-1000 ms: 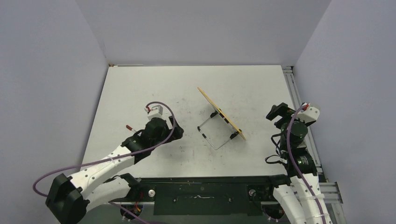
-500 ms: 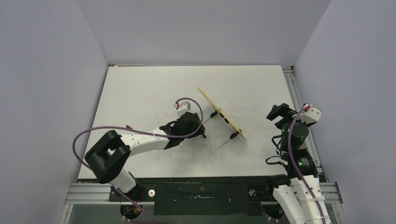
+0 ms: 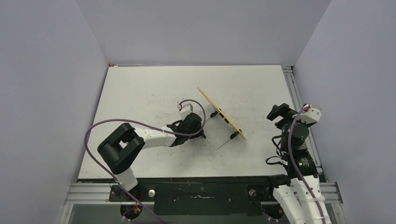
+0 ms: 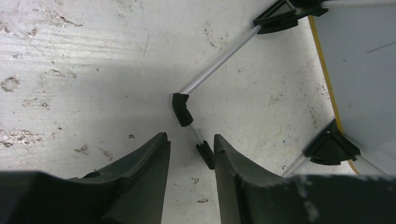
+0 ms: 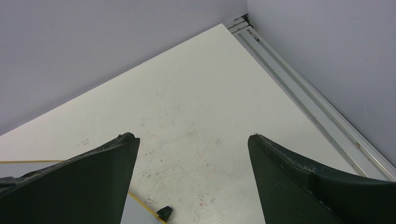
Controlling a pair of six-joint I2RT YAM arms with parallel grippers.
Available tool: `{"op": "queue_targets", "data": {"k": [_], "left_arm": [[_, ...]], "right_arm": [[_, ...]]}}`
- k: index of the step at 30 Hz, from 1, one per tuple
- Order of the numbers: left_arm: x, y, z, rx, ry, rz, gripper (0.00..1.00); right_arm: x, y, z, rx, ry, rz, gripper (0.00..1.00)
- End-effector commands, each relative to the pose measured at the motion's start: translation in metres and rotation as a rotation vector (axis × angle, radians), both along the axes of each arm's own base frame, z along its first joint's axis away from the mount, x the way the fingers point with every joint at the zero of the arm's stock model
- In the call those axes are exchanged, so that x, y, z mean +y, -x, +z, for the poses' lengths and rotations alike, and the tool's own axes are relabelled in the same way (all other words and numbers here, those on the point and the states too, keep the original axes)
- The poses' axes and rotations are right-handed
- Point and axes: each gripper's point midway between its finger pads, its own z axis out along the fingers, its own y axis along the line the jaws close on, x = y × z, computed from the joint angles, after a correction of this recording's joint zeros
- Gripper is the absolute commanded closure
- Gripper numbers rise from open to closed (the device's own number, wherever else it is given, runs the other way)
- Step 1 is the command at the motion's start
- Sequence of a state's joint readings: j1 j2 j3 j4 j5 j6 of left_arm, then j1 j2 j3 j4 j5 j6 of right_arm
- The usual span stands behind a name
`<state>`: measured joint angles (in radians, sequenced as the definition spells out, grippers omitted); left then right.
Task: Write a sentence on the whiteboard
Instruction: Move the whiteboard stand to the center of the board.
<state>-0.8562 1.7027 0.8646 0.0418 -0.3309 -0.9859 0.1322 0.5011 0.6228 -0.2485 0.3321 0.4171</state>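
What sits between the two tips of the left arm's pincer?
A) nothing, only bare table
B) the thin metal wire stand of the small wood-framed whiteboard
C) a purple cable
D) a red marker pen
B: in the left wrist view, a black-capped rod of the thin metal wire stand of the small wood-framed whiteboard lies in the gap between the tips of the left pincer.

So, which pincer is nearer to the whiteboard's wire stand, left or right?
Left. The left pincer is at the wire stand, one black-capped end between its jaws. The right pincer hangs apart, right of the whiteboard.
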Motion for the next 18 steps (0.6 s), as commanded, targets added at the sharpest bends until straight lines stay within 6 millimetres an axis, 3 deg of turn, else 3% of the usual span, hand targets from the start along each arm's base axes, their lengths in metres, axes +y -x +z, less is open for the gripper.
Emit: {"op": "queue_targets", "data": {"k": [1, 13, 18], "left_arm": [[-0.004, -0.021, 0.008, -0.041, 0.008, 0.019, 0.65], [0.001, -0.037, -0.003, -0.029, -0.039, 0.011, 0.66], [0.006, -0.037, -0.012, -0.007, -0.076, -0.006, 0.79]], "right_arm": [[0.000, 0.000, 0.017, -0.053, -0.015, 0.000, 0.10], [0.000, 0.001, 0.017, -0.054, -0.015, -0.001, 0.10], [0.000, 0.002, 0.018, -0.057, -0.017, -0.002, 0.10]]}}
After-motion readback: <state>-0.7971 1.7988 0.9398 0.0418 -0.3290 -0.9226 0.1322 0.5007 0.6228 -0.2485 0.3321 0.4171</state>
